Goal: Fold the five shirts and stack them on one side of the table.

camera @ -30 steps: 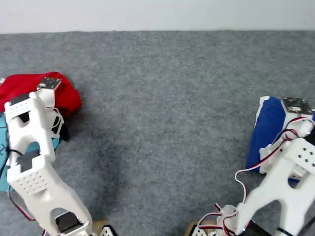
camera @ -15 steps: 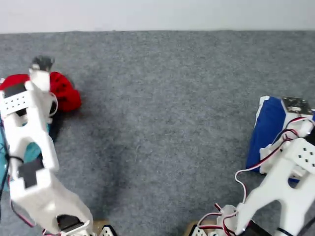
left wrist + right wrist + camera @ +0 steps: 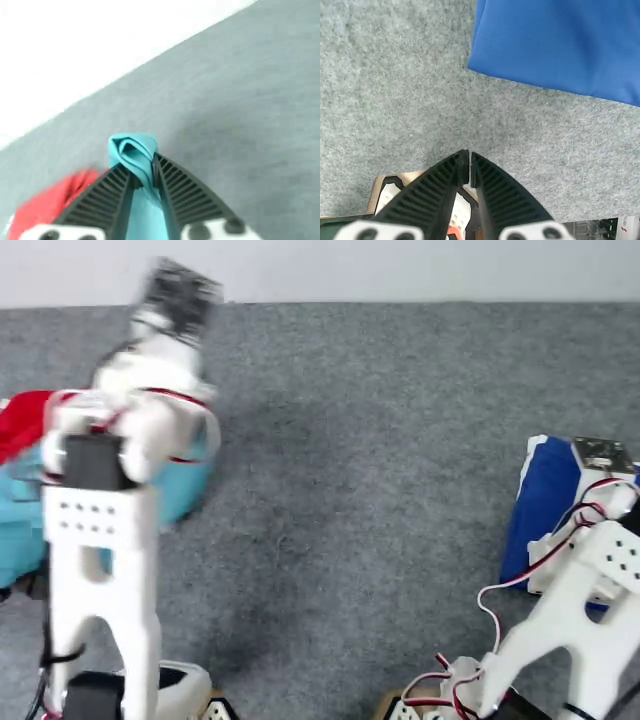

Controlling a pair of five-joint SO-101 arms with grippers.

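Observation:
My left gripper (image 3: 142,172) is shut on a fold of the teal shirt (image 3: 133,152), lifted off the table. In the high view the left arm (image 3: 110,500) stands tall at the left, with the teal shirt (image 3: 180,485) hanging under it and trailing to the left edge. A crumpled red shirt (image 3: 22,425) lies behind it at the far left; it also appears as a red shirt (image 3: 47,202) under the left fingers. My right gripper (image 3: 469,162) is shut on nothing, near the front edge. A folded blue shirt (image 3: 540,505) lies flat at the right, seen close as the blue shirt (image 3: 560,45).
Grey felt (image 3: 370,470) covers the table, with a white wall (image 3: 400,270) along the back edge. The right arm (image 3: 580,610) stands at the front right beside the blue shirt. Wooden arm bases and wires sit at the front edge (image 3: 420,705).
The left arm has risen and swung toward the back and right, pulling the teal shirt up from beside the red one. The right arm has kept still.

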